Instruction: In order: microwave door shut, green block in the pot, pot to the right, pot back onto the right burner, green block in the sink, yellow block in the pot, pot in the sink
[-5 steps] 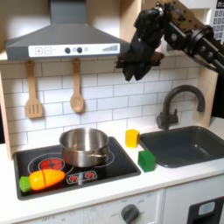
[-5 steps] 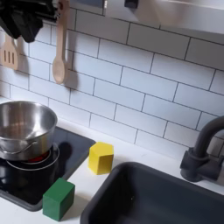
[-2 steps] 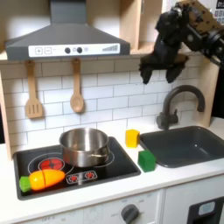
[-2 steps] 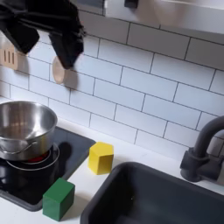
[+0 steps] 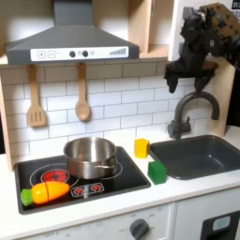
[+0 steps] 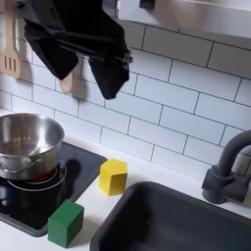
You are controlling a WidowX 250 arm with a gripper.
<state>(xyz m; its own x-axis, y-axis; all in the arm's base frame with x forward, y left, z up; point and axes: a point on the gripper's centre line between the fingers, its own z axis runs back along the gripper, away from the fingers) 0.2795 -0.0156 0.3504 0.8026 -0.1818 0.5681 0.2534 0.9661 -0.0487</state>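
Flanking the green block [image 5: 157, 172]: yellow block [image 5: 141, 147], sink [image 5: 199, 156]; hand [image 5: 185, 74] above the faucet [image 5: 190, 111] (grip unclear)

In the first exterior view, the pot [image 5: 91, 157] sits on the stove's [image 5: 122, 178] right burner, a toy carrot [image 5: 47, 192] front left; the green block [image 5: 157, 172] lies before the yellow block [image 5: 142, 147], between stove and sink [image 5: 202, 156]

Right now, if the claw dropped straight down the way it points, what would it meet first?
Probably the faucet. In the first exterior view the claw hangs fingers-down above the faucet's arch, with the sink below. Depth is unclear, so it could pass in front of the faucet and reach the basin instead.
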